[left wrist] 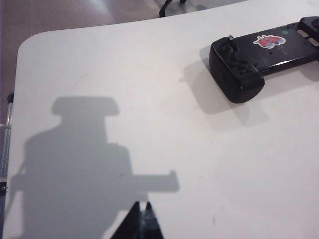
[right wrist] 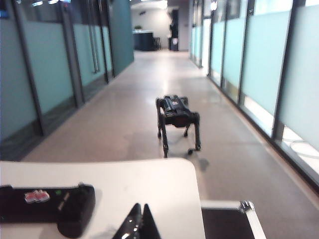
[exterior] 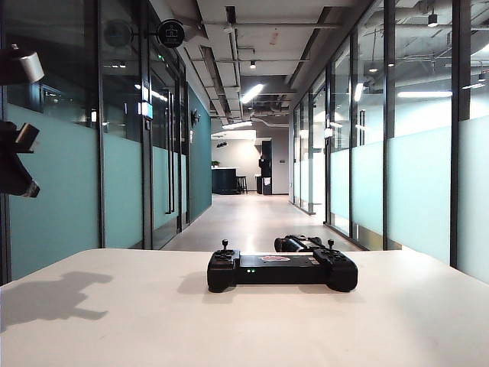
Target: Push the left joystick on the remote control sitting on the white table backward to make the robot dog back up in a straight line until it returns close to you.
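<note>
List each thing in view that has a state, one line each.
remote control: flat on the white table, green lights on, untouched.
left joystick: upright, untouched.
robot dog: standing in the corridor just beyond the table.
left gripper: shut, above the table, off the controller.
right gripper: shut, holding nothing.

No text, brand, or number is legible in any view. The remote control (exterior: 282,269) carries a pale sticker (left wrist: 268,41) with a red and blue graphic; no lettering resolves. A round wall-mounted sign (exterior: 170,33) shows an indistinct pictogram only.
</note>
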`<state>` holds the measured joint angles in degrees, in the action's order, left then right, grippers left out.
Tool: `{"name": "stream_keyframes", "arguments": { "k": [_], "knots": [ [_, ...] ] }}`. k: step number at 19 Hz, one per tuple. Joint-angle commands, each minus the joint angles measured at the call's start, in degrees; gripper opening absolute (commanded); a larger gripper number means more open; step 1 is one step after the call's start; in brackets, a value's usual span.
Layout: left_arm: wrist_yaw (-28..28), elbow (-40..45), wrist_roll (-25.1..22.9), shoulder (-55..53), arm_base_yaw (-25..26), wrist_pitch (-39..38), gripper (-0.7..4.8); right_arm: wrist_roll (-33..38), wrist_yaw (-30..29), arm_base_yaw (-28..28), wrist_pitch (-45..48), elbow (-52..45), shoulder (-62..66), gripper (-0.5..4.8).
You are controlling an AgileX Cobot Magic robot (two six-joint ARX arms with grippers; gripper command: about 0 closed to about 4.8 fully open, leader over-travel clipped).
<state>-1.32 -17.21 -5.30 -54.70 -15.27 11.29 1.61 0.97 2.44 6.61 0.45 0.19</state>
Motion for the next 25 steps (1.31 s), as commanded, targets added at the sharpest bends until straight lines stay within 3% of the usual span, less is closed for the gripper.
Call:
{"name": "stream_keyframes", "arguments": {
  "k": [1,14,20,25],
  "knots": [
    [-0.2,-0.2,0.2,0.1,0.0,0.4,-0.05,-0.2,-0.1,0.0,-0.4,-0.5,-0.2,-0.06],
    [-0.2,-0.2,0.2,0.2,0.0,0.1,-0.05,-0.2,0.4,0.1,-1.2,-0.5,-0.2,-0.06],
    [1.7,-0.1,-0.1,13.2,0.3,-2.8,-0.05,-0.2,0.4,0.1,-2.2,-0.5,-0.2,-0.06],
    [-2.9,3.2,-0.3,26.4,6.4,-3.5,-0.05,-0.2,0.4,0.1,-2.4,-0.5,-0.2,-0.06]
  ]
}}
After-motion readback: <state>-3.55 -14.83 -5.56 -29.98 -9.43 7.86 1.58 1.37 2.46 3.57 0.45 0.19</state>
